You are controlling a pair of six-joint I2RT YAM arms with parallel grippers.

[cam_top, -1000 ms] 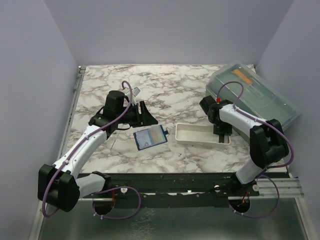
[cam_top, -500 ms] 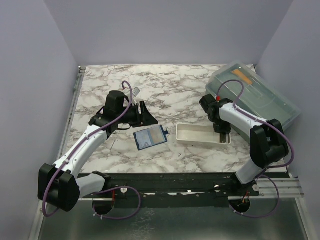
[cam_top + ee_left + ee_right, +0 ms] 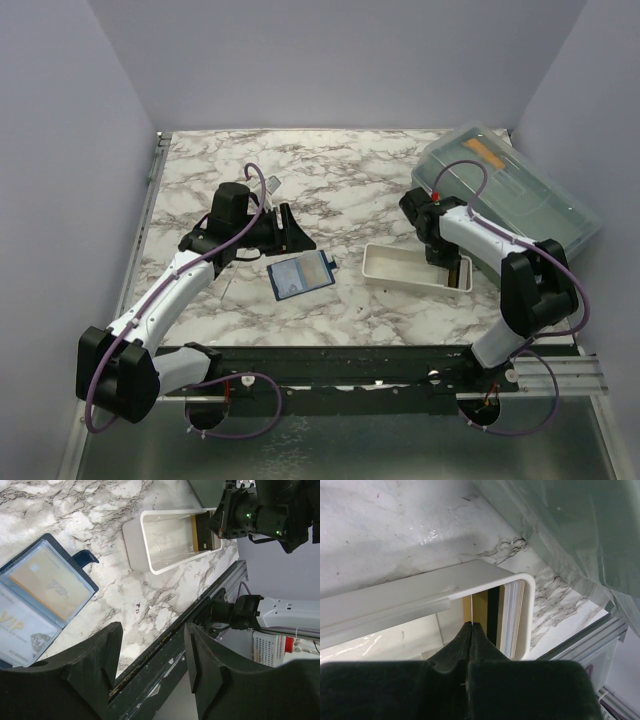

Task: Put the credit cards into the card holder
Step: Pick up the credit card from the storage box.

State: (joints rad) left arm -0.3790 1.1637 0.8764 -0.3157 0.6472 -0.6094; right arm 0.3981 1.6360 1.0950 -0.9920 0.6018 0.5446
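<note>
The card holder (image 3: 300, 273) lies open on the marble, left of centre; in the left wrist view the card holder (image 3: 45, 595) shows a golden-tan card (image 3: 50, 582) and a pale card in its clear pockets. My left gripper (image 3: 290, 228) hovers open just behind it, with nothing between its fingers (image 3: 152, 627). My right gripper (image 3: 452, 270) reaches into the right end of the white tray (image 3: 395, 268). In the right wrist view its jaws (image 3: 471, 625) are shut on the thin edge of a golden credit card (image 3: 481, 610) standing upright. More cards (image 3: 512, 615) lean against the tray's end wall.
A large grey-green translucent plastic box (image 3: 505, 190) with an orange strip (image 3: 487, 152) on it sits at the back right, close behind my right arm. The table's black front rail (image 3: 350, 360) runs just below the tray.
My right gripper has closed on the card in the tray. The tray has slid a little to the right and turned. The left arm has not moved.
</note>
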